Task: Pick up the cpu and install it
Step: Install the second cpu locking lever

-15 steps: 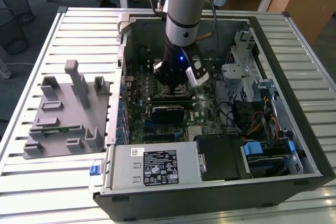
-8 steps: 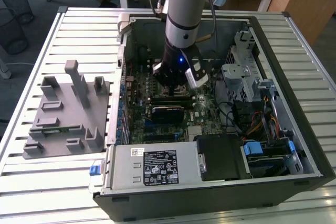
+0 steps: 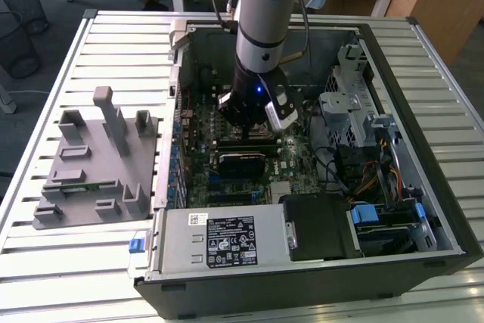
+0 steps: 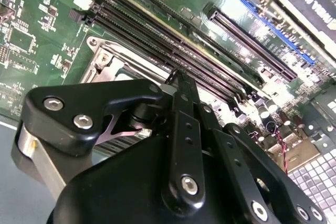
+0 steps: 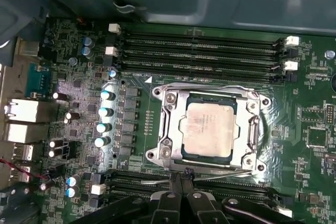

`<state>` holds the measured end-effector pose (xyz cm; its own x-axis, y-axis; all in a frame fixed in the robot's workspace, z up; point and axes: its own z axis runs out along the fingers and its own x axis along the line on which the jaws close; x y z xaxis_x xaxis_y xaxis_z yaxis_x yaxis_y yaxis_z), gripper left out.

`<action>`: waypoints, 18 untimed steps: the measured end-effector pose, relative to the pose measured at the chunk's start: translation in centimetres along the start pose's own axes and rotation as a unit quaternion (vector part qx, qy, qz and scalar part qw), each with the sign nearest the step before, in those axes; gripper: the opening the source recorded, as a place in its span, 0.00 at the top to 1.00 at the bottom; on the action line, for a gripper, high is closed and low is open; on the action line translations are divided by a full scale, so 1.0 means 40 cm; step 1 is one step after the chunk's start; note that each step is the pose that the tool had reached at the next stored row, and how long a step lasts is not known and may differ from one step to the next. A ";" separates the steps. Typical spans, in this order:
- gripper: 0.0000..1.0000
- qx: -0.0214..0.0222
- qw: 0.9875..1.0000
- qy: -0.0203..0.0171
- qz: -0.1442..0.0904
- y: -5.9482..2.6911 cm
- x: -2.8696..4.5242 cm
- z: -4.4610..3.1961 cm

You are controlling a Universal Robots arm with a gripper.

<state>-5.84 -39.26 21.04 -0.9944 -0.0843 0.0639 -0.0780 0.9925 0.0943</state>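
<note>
Silvery-grey square cpu is seated flat inside metal-framed socket on green motherboard, apparently already installed. Black gripper is held just beside socket edge; jaws pressed together, nothing pinched.

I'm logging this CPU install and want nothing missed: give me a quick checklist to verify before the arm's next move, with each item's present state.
1. cpu lies inside the socket frame: ok, first wrist view.
2. cpu sits flat and square to the frame: ok, as far as that view shows.
3. gripper holds nothing: ok, its fingertips are together just outside the frame's edge, clear of the cpu.
4. Wire lever latched: cannot tell.
5. Memory slots beside the socket clear of the gripper: no, its fingers are over the near slots.
</note>
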 end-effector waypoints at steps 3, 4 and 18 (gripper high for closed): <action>0.89 -0.007 1.000 0.000 -0.002 -0.007 0.001 0.001; 0.89 -0.009 1.000 -0.001 -0.002 -0.010 0.001 0.002; 0.89 -0.023 1.000 -0.002 -0.003 -0.028 0.020 0.008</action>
<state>-6.58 -40.42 20.65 -0.9941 -0.0904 0.0597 -0.0812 0.9867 0.1411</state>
